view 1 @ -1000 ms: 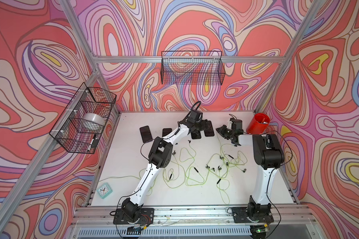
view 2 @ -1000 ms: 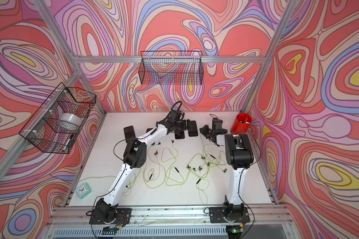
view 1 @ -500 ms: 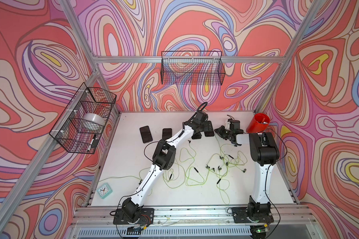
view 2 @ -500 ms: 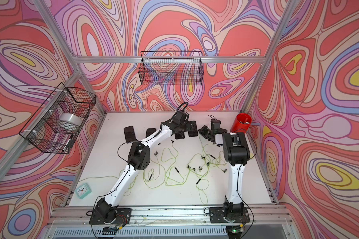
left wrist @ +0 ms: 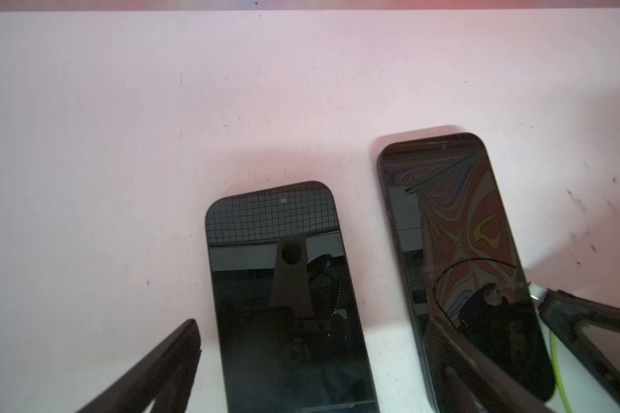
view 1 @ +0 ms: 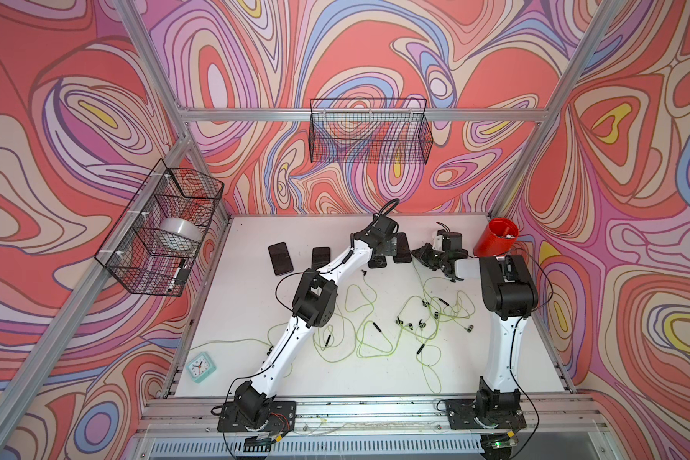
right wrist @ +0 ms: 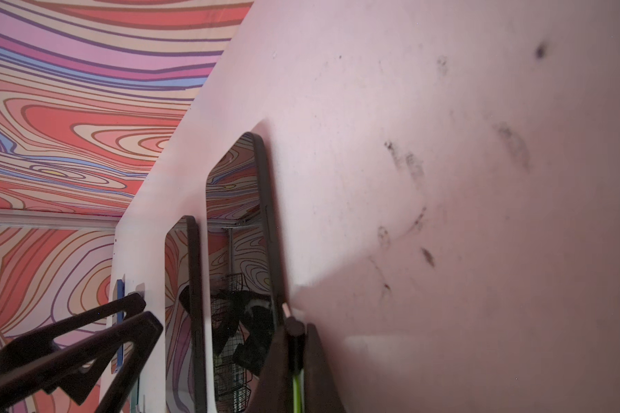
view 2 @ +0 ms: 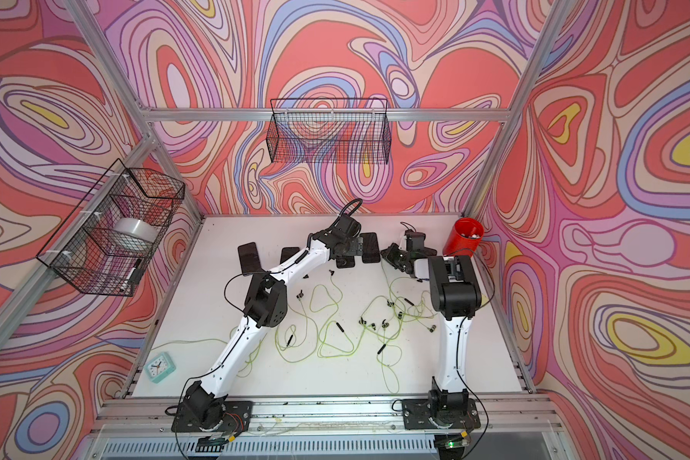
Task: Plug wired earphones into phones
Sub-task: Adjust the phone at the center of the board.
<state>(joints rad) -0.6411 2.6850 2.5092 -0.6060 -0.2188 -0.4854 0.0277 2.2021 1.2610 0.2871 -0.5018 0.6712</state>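
Observation:
Two phones lie side by side at the back of the table. My left gripper (left wrist: 312,321) is open wide over one phone (left wrist: 283,304), one finger on each side of it. The other phone (left wrist: 455,232) lies beside it, under one left finger (left wrist: 455,357). My right gripper (right wrist: 296,330) is shut on the black plug (right wrist: 294,343) of one of the wired earphones, and the yellow-green cable (right wrist: 296,386) trails back between the fingers. The plug's metal tip (right wrist: 286,310) sits at that phone's (right wrist: 237,214) long edge; whether it touches, I cannot tell. In a top view, left gripper (view 1: 383,251) and right gripper (view 1: 419,253) stand close together.
Two more phones (view 1: 280,258) (view 1: 320,257) lie left of the left arm. Tangled earphones (view 1: 375,318) cover the table's middle. A red cup (view 1: 496,239) stands at the back right and a mint clock (view 1: 201,366) at the front left. Wire baskets (view 1: 369,135) (view 1: 164,231) hang on the walls.
The left gripper has turned over the back phones and opened wider. The right arm has come down a little, and its gripper has stayed shut on the plug by the phones.

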